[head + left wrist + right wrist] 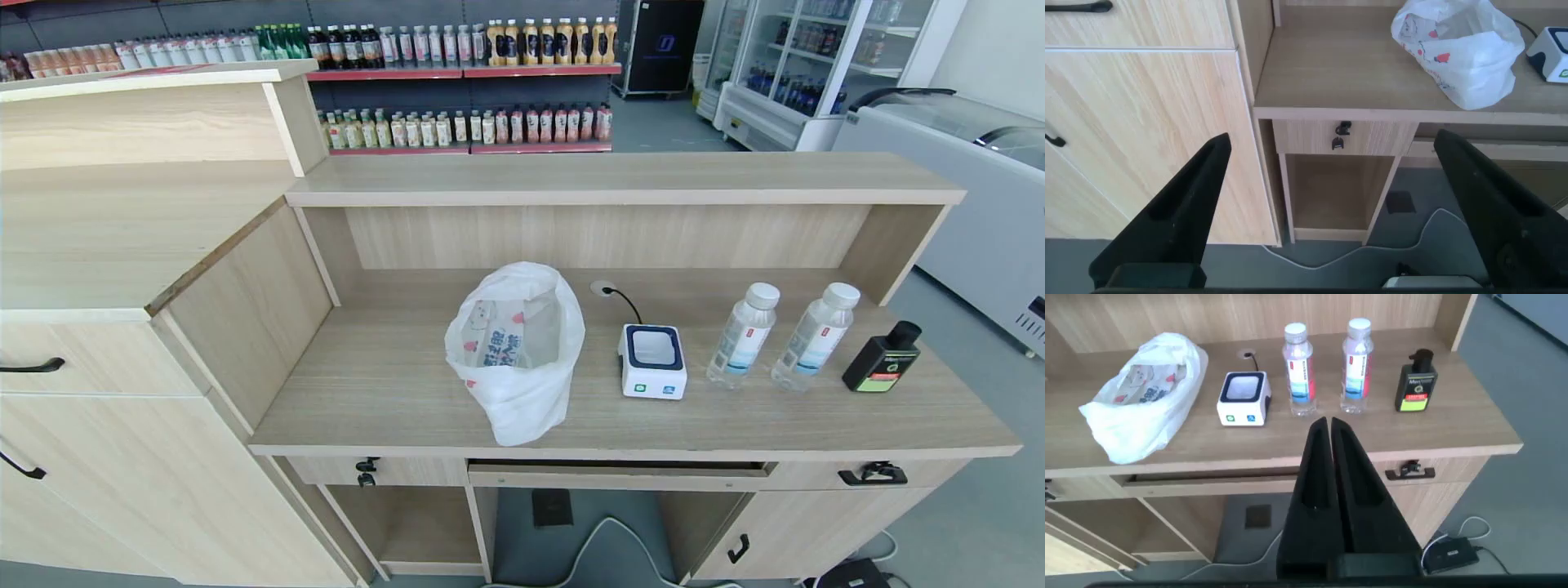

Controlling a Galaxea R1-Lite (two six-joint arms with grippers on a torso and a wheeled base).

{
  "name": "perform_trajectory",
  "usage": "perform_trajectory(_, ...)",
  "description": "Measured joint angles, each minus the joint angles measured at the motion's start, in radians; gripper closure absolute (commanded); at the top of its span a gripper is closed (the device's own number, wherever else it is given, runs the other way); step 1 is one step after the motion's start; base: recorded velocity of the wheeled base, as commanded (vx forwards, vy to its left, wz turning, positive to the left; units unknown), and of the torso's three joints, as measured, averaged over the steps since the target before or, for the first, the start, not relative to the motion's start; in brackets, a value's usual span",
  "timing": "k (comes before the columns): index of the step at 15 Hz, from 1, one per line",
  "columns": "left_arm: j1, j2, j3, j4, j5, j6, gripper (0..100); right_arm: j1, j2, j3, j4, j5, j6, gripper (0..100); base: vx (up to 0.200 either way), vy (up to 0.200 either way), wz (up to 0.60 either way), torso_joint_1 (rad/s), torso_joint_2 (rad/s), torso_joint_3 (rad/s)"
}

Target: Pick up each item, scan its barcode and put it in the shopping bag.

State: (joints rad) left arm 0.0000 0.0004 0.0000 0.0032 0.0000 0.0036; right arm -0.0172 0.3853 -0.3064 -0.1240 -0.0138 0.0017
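Five things stood in one row on the counter [384, 392]. Farthest to the robot's left was one white plastic shopping bag [514, 359], its mouth open upward. Printed packaging showed through the film, but I could not tell how many pieces lay inside. Just beside the bag, toward the right, sat one white barcode scanner [651, 363] with a dark-rimmed window facing up. One black cable [627, 304] ran from it to a hole in the counter behind.

Next came two clear water bottles, the first [741, 336] and the second [815, 338], both upright with white caps, near each other but not touching. Last on the right stood one dark bottle [882, 361] with a black cap and a green label, apart from the second water bottle. That made three bottles outside the bag.

The left claw [1333, 140] hung low before the counter's left end, facing one small drawer [1343, 137]. Its two fingers were spread wide with nothing between them. The right claw [1328, 426] hovered in front of the counter, its two fingers pressed together and empty, pointing toward the water bottles.
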Motion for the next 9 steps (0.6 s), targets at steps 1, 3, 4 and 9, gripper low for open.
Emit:
perform_trajectory(1, 0.0, 0.0, 0.0, 0.0, 0.0, 0.0, 0, -0.009, 0.112, -0.036, -0.06, 0.002, -0.01, 100, 0.0, 0.0, 0.0, 0.0, 0.0, 0.0)
perform_trajectory(3, 0.0, 0.0, 0.0, 0.0, 0.0, 0.0, 0, -0.03, 0.42, -0.097, -0.267, 0.018, -0.034, 0, 0.0, 0.0, 0.0, 0.0, 0.0, 0.0)
perform_trajectory(4, 0.0, 0.0, 0.0, 0.0, 0.0, 0.0, 0, -0.036, 0.532, -0.11, -0.354, 0.03, -0.04, 0, 0.0, 0.0, 0.0, 0.0, 0.0, 0.0)
perform_trajectory(9, 0.0, 0.0, 0.0, 0.0, 0.0, 0.0, 0, -0.055, 1.096, -0.13, -0.826, 0.112, -0.052, 0, 0.0, 0.0, 0.0, 0.0, 0.0, 0.0)
